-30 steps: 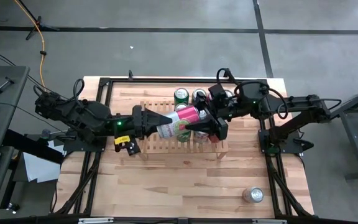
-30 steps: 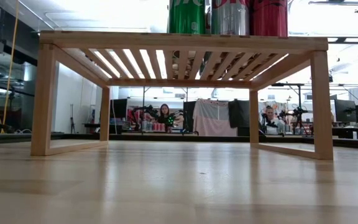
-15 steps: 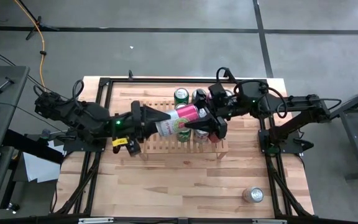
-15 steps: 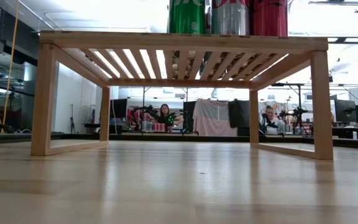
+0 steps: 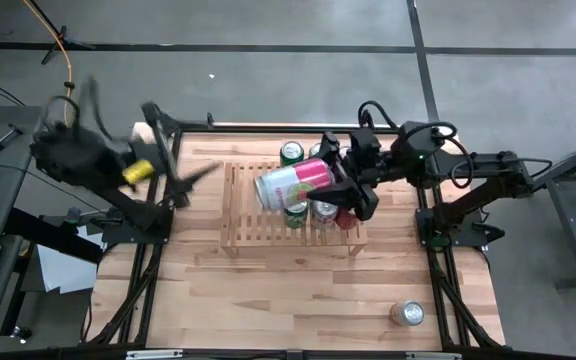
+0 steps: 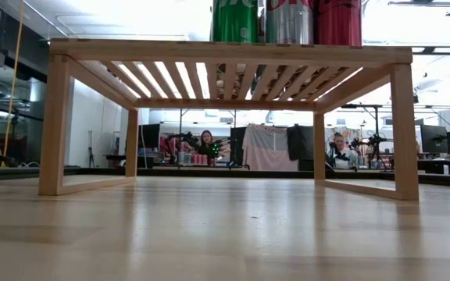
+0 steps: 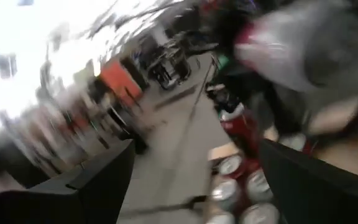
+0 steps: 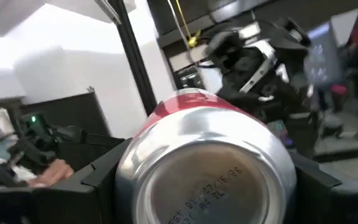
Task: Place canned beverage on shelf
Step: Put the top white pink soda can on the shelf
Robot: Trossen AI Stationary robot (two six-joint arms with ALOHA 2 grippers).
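A pink-and-white beverage can (image 5: 293,185) lies on its side in the air above the wooden slatted shelf (image 5: 258,232), with my right gripper (image 5: 342,188) shut on it. Several cans (image 5: 291,152) stand upright on the shelf's slats. In the low view three of them (image 6: 287,19) show on the shelf top (image 6: 225,52). My left gripper (image 5: 196,180) is open, blurred, near the shelf's left end and well clear of the held can. In the left wrist view its fingers (image 7: 92,186) stand wide apart with nothing between them. My right gripper pinches the can's round wall between its two fingers (image 8: 104,177), at the can's bottom end (image 8: 210,180), which faces the wrist camera. The fingers come level from the table's right and lie along the can. The can is lifted clear of the shelf, its other end pointing toward the table's left.
One more can (image 5: 406,313) stands on the table near the front right corner. Black frame rails (image 5: 148,270) run along both sides of the table. In the low view, people and benches show in the room behind the shelf's legs.
My left gripper has come off the can's left end and swung back fast toward the table's left edge, rolling as it went. The can stays in my right gripper above the shelf, shifted slightly toward the far edge.
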